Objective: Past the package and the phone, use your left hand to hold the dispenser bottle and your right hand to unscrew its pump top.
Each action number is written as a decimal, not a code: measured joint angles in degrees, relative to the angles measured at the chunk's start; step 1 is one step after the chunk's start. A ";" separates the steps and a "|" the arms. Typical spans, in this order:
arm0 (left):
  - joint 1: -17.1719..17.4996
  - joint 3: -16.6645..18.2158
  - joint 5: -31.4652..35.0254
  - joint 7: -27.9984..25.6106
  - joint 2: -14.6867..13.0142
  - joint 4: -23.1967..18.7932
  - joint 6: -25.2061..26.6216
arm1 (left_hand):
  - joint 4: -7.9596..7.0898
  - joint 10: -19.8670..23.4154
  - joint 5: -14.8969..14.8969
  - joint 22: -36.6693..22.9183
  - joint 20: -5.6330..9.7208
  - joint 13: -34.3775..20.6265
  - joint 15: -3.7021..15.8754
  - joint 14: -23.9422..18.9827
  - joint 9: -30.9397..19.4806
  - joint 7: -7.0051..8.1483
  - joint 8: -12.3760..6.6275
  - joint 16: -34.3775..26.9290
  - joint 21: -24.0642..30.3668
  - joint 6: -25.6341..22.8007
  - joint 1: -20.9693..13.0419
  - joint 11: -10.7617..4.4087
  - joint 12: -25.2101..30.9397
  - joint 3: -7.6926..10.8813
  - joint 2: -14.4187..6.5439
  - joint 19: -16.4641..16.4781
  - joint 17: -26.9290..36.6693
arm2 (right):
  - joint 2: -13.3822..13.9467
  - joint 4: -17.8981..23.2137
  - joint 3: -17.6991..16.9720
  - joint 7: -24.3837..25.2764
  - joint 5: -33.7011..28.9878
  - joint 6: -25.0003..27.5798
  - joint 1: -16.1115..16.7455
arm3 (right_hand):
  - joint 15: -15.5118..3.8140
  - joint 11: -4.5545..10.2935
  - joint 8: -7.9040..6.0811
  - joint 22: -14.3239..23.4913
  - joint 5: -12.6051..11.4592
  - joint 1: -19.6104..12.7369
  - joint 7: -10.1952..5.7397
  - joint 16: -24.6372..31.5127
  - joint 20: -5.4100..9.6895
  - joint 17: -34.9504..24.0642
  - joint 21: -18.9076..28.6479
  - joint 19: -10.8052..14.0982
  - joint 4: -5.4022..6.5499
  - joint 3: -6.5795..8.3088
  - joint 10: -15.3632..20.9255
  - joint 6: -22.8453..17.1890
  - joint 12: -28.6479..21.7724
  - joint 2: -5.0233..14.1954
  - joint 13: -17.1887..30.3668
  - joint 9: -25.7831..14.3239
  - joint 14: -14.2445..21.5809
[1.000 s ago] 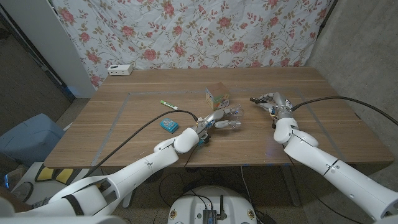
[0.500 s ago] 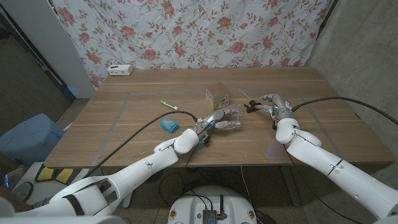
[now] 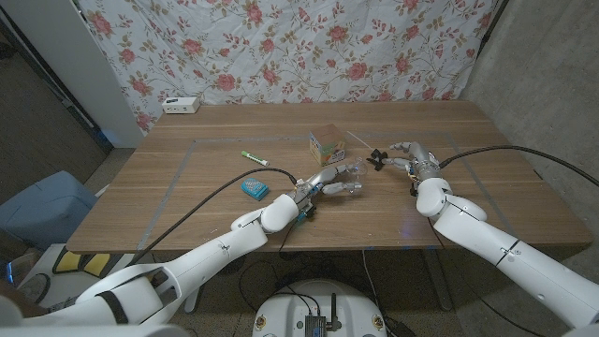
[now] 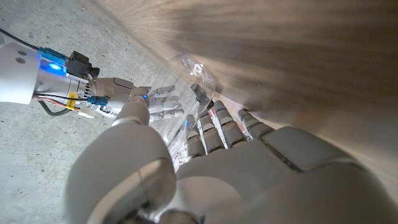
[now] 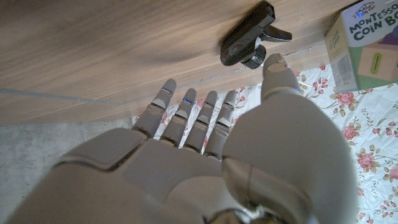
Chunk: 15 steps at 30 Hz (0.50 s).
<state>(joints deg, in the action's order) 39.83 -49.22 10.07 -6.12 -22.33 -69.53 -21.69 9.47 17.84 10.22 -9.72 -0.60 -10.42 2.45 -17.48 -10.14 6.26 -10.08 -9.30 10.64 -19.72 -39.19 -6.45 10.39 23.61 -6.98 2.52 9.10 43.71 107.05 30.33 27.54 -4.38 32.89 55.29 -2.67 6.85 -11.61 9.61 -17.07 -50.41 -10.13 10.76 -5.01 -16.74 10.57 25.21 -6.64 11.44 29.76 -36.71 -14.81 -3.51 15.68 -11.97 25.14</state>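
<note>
Dispenser bottle point(image 3: 350, 187): found mid-table point(image 3: 187, 122), just front of the package point(image 3: 327, 144), clasped in left hand point(image 3: 326, 181). Saw pump top point(image 3: 376, 157) already off, lying on the wood right of the package, apart from the bottle. Found right hand point(image 3: 409, 155) spread beside it, holding nothing. Judged unscrewing done; little left beyond letting go.

Dim, even room light; soft shadows, wrist views slightly blurred near hands
</note>
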 measured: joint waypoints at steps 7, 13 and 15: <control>-0.09 -0.04 -0.25 0.34 0.01 0.45 -0.05 | 0.00 -0.42 -0.07 0.01 -0.21 0.00 -0.13 0.31 0.00 0.94 0.01 0.00 0.00 0.94 0.01 0.20 0.00 0.00 0.01 -0.21 0.00 | 0.15 0.37 -0.02 0.00 0.05 0.22 0.03 | 0.00 -0.10 0.00 0.00 0.00 0.32 0.00 0.00 0.00 0.00 0.00 0.00 0.24 -0.23 -0.51 0.00 0.22 -0.01 -0.27 0.26 0.00; 0.03 0.12 -0.76 0.48 -0.02 0.55 -0.05 | 0.00 -0.82 -0.09 -0.03 -0.20 0.00 -0.18 0.82 0.00 1.33 0.04 0.00 -0.01 1.33 1.05 0.61 0.00 0.00 0.16 -0.21 0.00 | 0.19 0.61 0.01 -0.04 0.05 0.44 -0.01 | 0.01 -0.10 0.00 0.00 0.00 0.52 0.00 0.00 0.00 -0.01 0.00 0.00 0.08 -0.38 -0.51 -0.01 0.22 0.07 -0.27 0.26 -0.62; 0.23 0.26 -0.98 0.48 -0.08 0.48 -0.01 | 0.00 -0.82 -0.09 -0.03 -0.20 0.06 -0.01 1.00 0.00 1.64 0.04 0.00 -0.06 1.63 1.43 0.62 0.00 0.00 0.54 -0.21 0.00 | 0.21 0.64 0.10 -0.12 0.05 0.49 -0.12 | 0.01 -0.10 0.00 0.00 -0.30 0.52 0.00 0.00 -0.15 -0.01 0.00 -0.15 0.08 -0.38 -0.51 -0.01 0.22 0.07 -0.27 0.26 -0.62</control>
<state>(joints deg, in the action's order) 40.06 -48.96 9.10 -5.64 -22.41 -69.05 -21.70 9.47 17.01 10.13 -9.75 -0.80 -10.36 2.45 -16.48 -10.14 7.90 -10.03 -9.30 10.58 -18.09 -37.76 -5.83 10.39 23.61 -6.43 2.31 9.10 43.92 107.69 30.42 27.42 -4.33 33.38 55.16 -2.66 6.74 -11.61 9.61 -17.37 -49.89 -10.13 10.76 -5.16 -16.75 10.57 25.07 -6.56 11.06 29.24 -36.72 -14.59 -3.45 15.41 -11.70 24.52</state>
